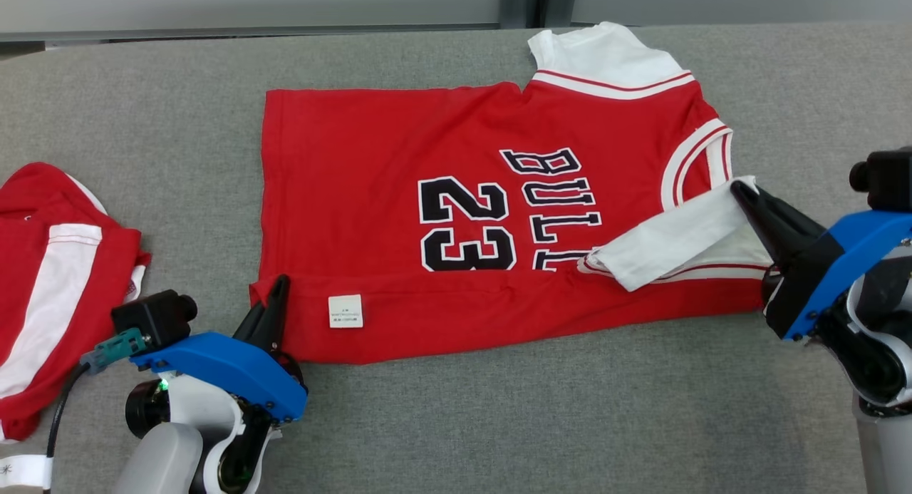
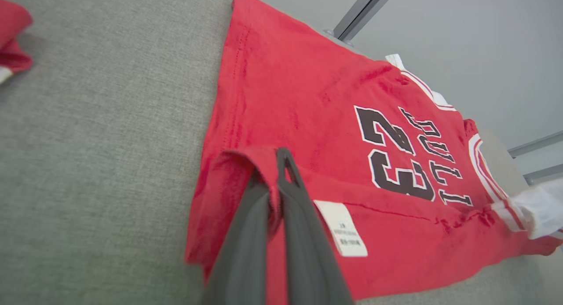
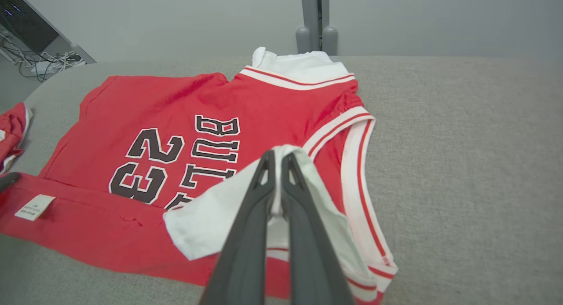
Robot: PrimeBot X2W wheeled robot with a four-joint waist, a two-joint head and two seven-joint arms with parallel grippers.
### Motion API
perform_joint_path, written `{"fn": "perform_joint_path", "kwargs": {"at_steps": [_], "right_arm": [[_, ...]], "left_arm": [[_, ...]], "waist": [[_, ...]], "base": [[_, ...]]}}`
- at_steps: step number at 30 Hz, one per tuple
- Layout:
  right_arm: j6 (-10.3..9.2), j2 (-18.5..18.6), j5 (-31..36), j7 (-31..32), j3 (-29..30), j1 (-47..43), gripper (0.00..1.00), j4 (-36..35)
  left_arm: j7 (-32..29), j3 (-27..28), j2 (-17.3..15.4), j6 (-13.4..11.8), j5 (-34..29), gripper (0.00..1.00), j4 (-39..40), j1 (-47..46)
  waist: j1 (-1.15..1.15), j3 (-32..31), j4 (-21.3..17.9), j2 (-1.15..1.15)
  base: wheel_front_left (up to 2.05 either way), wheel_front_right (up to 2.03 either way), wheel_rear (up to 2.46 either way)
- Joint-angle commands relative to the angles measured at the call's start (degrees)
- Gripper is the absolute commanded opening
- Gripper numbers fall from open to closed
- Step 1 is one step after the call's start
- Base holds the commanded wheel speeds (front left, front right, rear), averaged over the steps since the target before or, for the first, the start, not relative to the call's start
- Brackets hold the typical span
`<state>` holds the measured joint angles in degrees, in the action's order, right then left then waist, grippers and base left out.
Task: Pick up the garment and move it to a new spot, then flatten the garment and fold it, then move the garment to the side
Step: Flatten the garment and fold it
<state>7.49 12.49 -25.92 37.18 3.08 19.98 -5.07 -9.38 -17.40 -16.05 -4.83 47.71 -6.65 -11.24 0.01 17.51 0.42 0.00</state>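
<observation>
The garment (image 1: 399, 159) is a red jersey with white sleeves and black "BULLS 23" lettering, spread on the grey cloth table. Its near long edge is folded over, showing a white label (image 1: 345, 311). My left gripper (image 1: 279, 284) is shut on the garment's near left hem corner (image 2: 246, 159), lifting it slightly. My right gripper (image 1: 741, 189) is shut on the white sleeve (image 1: 673, 241) at the near right, which lies turned over onto the red body (image 3: 149, 102). In the right wrist view the fingers (image 3: 276, 159) pinch that sleeve (image 3: 211, 217).
A second red and white garment (image 1: 50, 266) lies bunched at the table's left edge, close to my left arm. Bare grey table surface (image 1: 570, 423) stretches along the near side and to the right. A wall with metal posts (image 3: 313, 14) stands behind the far edge.
</observation>
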Motion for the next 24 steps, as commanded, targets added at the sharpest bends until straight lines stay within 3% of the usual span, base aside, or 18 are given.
{"fn": "perform_joint_path", "kwargs": {"at_steps": [1,3,4,5,6,7,15,19,24], "right_arm": [[0.01,0.57,-0.29,-0.78,-0.37,1.82,0.0,1.25],[0.01,0.78,-0.39,-2.13,-1.22,3.57,0.0,3.23],[0.01,0.96,-0.4,-3.07,-1.53,4.42,0.45,4.1],[0.01,1.04,-0.54,-4.24,-1.94,5.19,0.98,4.91],[0.01,1.16,-0.54,-5.64,-2.04,5.87,1.0,5.76],[0.01,1.3,-0.36,-7.05,-2.18,6.27,1.0,6.59],[0.01,2.88,-1.22,-15.78,-3.01,4.91,1.0,11.28],[0.01,3.11,-1.63,-14.55,0.05,0.2,1.0,11.3],[0.01,0.8,0.42,-11.19,4.84,-6.05,1.0,9.2]], "left_arm": [[0.52,-0.14,0.12,0.44,-0.45,0.0,-0.83,-1.33],[0.92,-0.6,0.61,0.89,-0.64,0.0,-2.13,-2.07],[1.15,-0.75,0.74,1.11,-0.74,0.0,-2.62,-2.4],[1.77,-0.65,0.89,1.18,-0.96,0.32,-3.14,-2.72],[2.44,-0.51,1.05,1.24,-1.09,0.77,-3.52,-2.98],[3.29,-0.27,1.22,1.14,-1.27,1.0,-3.94,-3.26],[7.39,-0.26,1.71,2.46,-1.57,1.0,-6.77,-1.2],[8.56,-0.7,0.62,1.98,-2.72,1.0,-6.46,1.61],[7.63,-2.91,-0.37,1.1,-4.97,1.0,-6.53,4.24]], "waist": [[-0.01,0.62,0.5,0.0],[-0.01,0.88,0.74,0.0],[-0.01,0.97,0.83,0.0],[-0.01,1.0,0.93,0.0],[-0.01,1.0,1.02,0.0],[-0.01,0.88,1.15,0.0],[-0.01,-2.3,1.61,0.0],[-0.01,-4.12,1.53,0.0],[-0.01,-4.63,1.39,0.0]], "base": [[0.0,0.0,0.0],[0.0,0.0,0.0],[0.0,0.0,0.0],[0.0,0.0,0.0],[0.0,0.0,0.0],[0.0,0.0,0.0],[0.0,0.0,0.0],[0.0,0.0,0.0],[0.0,0.0,0.0]]}}
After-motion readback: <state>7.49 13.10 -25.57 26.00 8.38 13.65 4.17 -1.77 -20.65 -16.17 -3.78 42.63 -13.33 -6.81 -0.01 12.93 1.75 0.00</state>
